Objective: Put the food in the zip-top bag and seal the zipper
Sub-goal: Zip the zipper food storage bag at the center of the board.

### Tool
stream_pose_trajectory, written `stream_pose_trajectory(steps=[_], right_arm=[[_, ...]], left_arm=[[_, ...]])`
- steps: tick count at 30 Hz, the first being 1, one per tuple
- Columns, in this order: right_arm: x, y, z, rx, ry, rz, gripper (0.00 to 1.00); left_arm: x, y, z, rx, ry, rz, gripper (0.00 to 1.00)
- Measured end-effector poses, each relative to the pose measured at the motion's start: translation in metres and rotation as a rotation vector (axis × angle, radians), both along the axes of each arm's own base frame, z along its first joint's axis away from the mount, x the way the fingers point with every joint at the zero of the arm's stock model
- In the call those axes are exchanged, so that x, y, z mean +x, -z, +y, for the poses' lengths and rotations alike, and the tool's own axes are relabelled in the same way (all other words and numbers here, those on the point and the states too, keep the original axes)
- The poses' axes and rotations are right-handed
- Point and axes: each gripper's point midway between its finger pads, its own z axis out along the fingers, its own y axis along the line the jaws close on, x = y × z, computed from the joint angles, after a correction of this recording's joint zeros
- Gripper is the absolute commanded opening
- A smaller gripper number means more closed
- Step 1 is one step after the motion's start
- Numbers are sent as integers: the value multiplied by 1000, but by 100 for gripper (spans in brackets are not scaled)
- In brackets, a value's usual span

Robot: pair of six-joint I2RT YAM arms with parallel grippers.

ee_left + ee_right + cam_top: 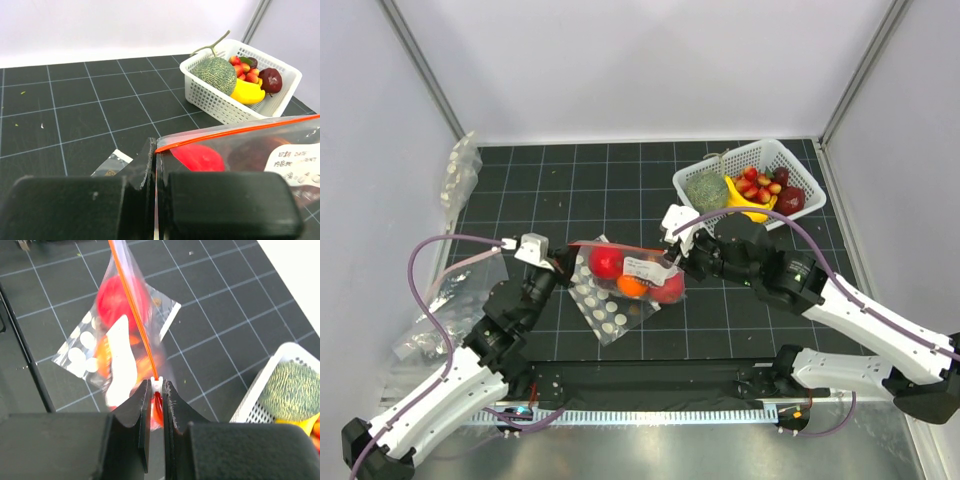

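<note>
From above, the zip-top bag (625, 272) was stretched between the two arms near the middle of the desk (570, 180). The left jaws pinched its left end and the right jaws its right end, both narrow on the plastic. Inside it sat a red ball (606, 262), an orange ball (632, 286) and a second red ball (667, 289). The zipper (620, 246) ran along the bag's far edge. A clear bag of white discs (605, 315) lay beneath. A white basket (798, 170) at the far right held a green melon (705, 190) and a banana (750, 205).

In the left wrist view, the left jaws were pressed together on the bag's corner, right at the end of the zipper (235, 131), which ran off to the right. One red ball (200, 157) showed through the plastic beside a white label (295, 162), with the basket (215, 102) well beyond.

In the right wrist view, the right jaws were nearly shut, clamped on the zipper's near end, where a small white piece (157, 384) showed between the tips. The strip ran straight away from them, with the blurred bag hanging to its left. Whether the mouth was sealed could not be told
</note>
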Motion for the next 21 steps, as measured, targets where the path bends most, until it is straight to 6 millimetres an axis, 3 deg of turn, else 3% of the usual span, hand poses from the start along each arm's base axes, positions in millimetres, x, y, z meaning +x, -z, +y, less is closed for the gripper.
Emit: stream_pose_trajectory(steps=[13, 21], right_arm=[[-8, 20, -32, -118, 75, 76, 1], [-7, 22, -38, -134, 102, 83, 1]], left_arm=[[6, 8, 14, 15, -85, 27, 0], [5, 7, 15, 10, -84, 23, 1]])
